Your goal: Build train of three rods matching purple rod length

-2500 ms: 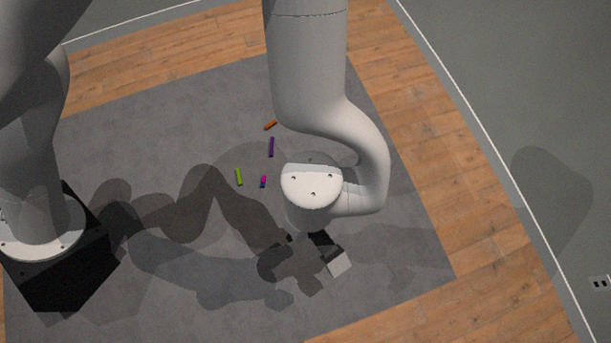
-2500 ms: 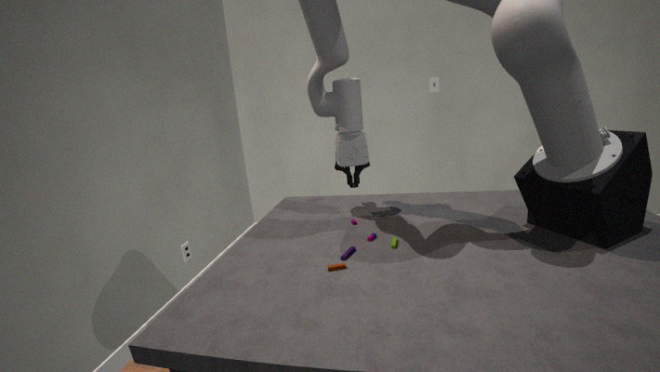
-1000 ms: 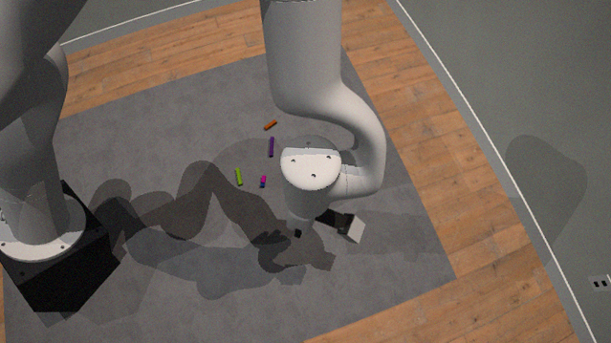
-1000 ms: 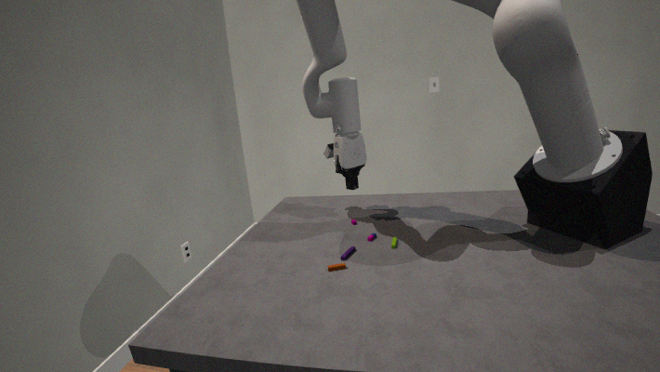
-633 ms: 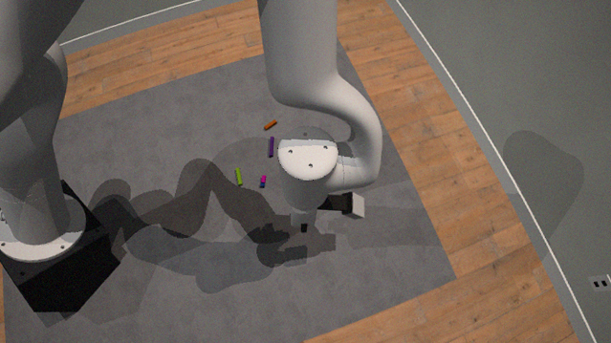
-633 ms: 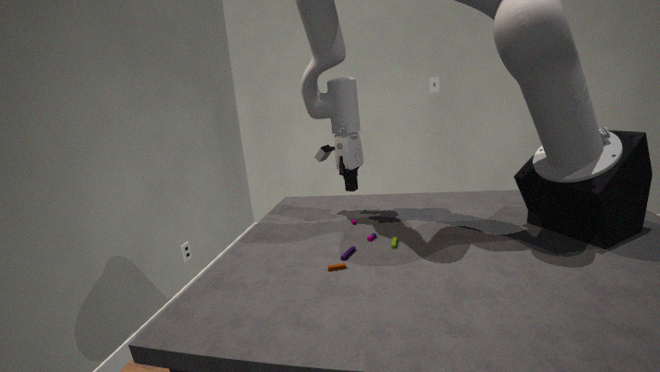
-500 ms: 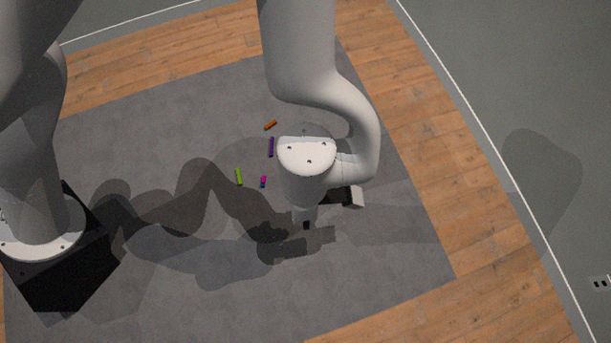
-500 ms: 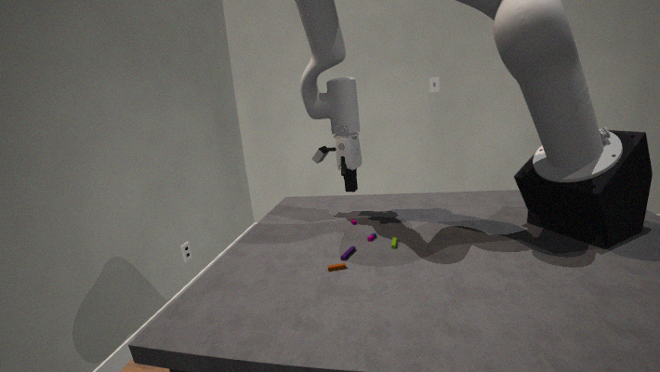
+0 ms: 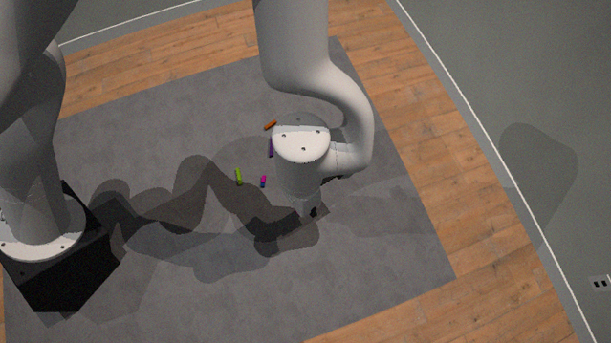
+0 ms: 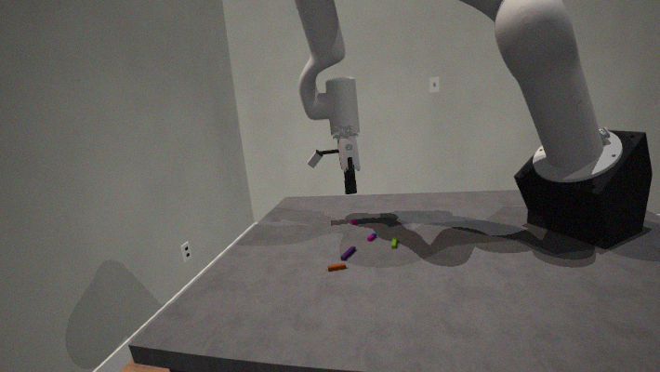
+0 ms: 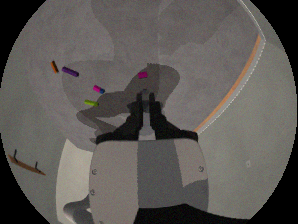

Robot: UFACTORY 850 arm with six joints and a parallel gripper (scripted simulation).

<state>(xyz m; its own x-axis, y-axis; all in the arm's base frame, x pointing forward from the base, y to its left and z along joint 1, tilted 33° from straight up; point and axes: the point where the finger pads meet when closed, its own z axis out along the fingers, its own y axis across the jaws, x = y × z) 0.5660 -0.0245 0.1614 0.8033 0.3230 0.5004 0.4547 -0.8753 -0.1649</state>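
Note:
The purple rod (image 10: 348,253) lies flat on the grey table, with the orange rod (image 10: 336,267) just in front of it. A magenta rod (image 9: 263,178) lies with a small blue rod (image 9: 262,185) touching its end. The lime rod (image 10: 394,243) lies beside them. A second small magenta rod (image 10: 354,221) lies apart, in the arm's shadow. My gripper (image 10: 350,188) hangs high above the table over that far magenta rod. It is shut on a small pale thing that looks like the grey rod (image 11: 148,128), mostly hidden by the dark fingers.
The arm's black base (image 10: 586,195) stands on the table's far right corner. The table's left edge (image 10: 195,274) runs well away from the rods. The wall stands behind the gripper.

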